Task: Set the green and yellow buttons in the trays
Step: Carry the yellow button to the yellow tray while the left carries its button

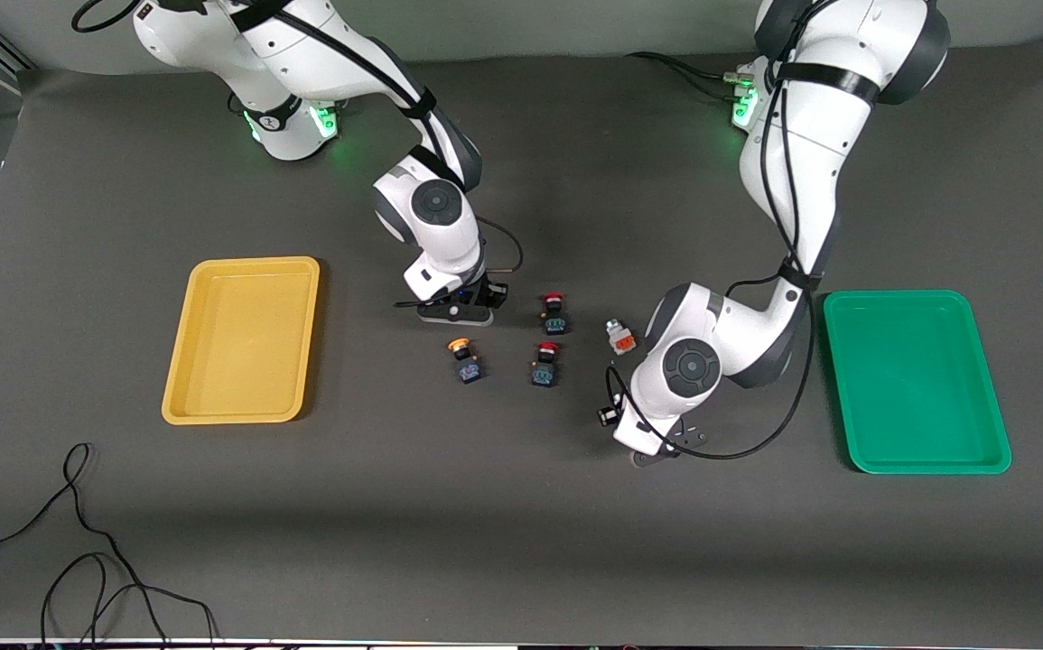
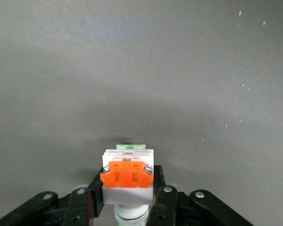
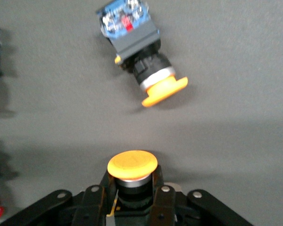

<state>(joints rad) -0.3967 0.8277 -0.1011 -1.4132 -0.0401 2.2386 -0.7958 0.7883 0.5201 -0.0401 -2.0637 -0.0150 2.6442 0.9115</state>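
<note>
Two grips we see: the right gripper (image 3: 133,197), wrist bent down beside the yellow plastic tray (image 1: 241,338), clamps a yellow-capped black button (image 3: 132,165); the left gripper (image 2: 127,200), low near the green plastic tray (image 1: 914,379), pinches a white-bodied orange-faced button (image 2: 127,175).

Two red-capped buttons (image 1: 554,312) (image 1: 546,363) lay on the dark grey worktop (image 1: 521,542), one nearer the front camera. A black cable (image 1: 79,542) trailed along the worktop's near edge.
</note>
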